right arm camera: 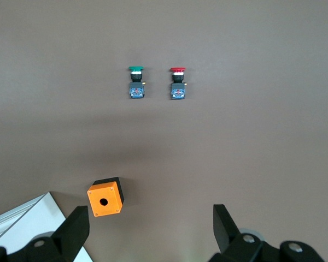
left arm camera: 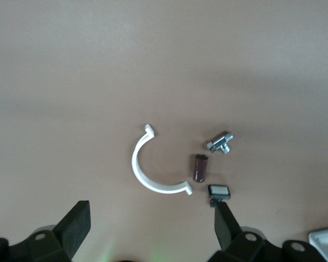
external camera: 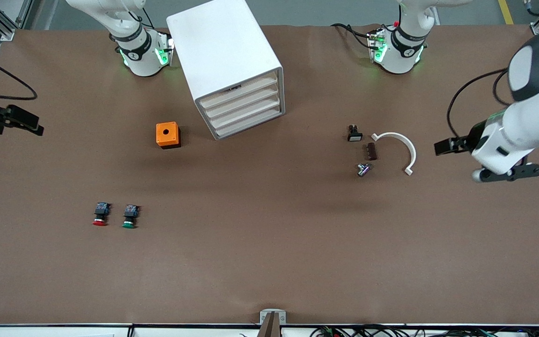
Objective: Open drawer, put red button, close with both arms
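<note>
The white cabinet [external camera: 225, 51] stands near the robots' bases, and its four pale-fronted drawers [external camera: 244, 108] are all pushed in. The red button [external camera: 100, 214] [right arm camera: 177, 82] lies on its side toward the right arm's end, nearer the front camera than the cabinet. My right gripper [external camera: 26, 124] [right arm camera: 151, 218] hangs open and empty over the table at that end, away from the button. My left gripper [external camera: 442, 146] [left arm camera: 151, 215] is open and empty too, up over the table at the left arm's end, beside a white arc clip [left arm camera: 153, 169].
A green-capped button [external camera: 130, 216] lies right beside the red one. An orange box [external camera: 168, 135] with a hole sits beside the cabinet. Near the arc clip [external camera: 398, 149] lie a brown piece [external camera: 371, 151], a metal fitting [external camera: 363, 169] and a small black switch [external camera: 354, 134].
</note>
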Available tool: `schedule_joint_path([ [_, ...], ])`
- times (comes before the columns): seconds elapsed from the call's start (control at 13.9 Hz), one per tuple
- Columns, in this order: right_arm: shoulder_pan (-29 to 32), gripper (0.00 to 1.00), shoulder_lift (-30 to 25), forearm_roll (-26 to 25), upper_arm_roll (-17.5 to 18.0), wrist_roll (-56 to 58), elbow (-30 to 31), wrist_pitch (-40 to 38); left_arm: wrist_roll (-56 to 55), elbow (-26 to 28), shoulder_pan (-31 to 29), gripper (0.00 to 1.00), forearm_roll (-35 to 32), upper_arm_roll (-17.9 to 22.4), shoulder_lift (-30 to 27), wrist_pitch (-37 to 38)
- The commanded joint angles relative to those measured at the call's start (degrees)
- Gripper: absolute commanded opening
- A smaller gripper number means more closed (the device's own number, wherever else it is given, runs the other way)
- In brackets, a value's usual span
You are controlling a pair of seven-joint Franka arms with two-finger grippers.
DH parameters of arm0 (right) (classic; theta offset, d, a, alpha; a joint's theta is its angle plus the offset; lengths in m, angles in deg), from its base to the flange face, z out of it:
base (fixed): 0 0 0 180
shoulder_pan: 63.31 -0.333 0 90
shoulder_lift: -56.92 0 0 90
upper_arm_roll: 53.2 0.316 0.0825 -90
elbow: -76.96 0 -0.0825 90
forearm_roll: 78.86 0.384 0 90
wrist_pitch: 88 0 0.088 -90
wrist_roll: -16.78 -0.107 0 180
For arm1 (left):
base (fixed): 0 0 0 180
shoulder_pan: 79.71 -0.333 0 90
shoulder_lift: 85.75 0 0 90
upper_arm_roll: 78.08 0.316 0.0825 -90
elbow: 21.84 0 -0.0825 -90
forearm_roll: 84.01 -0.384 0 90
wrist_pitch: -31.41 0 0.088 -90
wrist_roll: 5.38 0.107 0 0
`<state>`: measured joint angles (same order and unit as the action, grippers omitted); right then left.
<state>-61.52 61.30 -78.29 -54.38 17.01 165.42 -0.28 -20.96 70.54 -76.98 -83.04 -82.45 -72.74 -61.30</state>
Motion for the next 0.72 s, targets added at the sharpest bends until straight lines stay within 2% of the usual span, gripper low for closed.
schedule_joint_path([
  [0.0,-0.1,1.0,6.1,-1.4,0.2,0.7,-0.6,1.0,-8.6,-1.3,2.7,1.0,0.4,0.0,4.5,-0.9],
  [0.14,0.4,1.0,10.9,-1.9,0.0,0.6,-0.6,1.7,-13.3,-1.3,3.9,1.0,0.7,-0.1,6.9,-0.9],
  [0.29,0.6,1.0,13.8,-1.9,0.0,0.6,0.0,5.7,-21.6,-1.3,4.8,1.0,3.1,-0.1,9.3,-1.0],
  [0.58,2.0,1.0,21.2,-1.8,-0.1,0.6,1.9,19.6,-40.5,-1.9,8.2,1.0,7.6,-0.1,15.2,-1.0],
  [0.65,2.4,1.0,22.9,-1.7,-0.1,0.7,1.9,21.5,-45.2,-4.5,9.5,1.0,8.9,-0.1,17.6,-0.9],
])
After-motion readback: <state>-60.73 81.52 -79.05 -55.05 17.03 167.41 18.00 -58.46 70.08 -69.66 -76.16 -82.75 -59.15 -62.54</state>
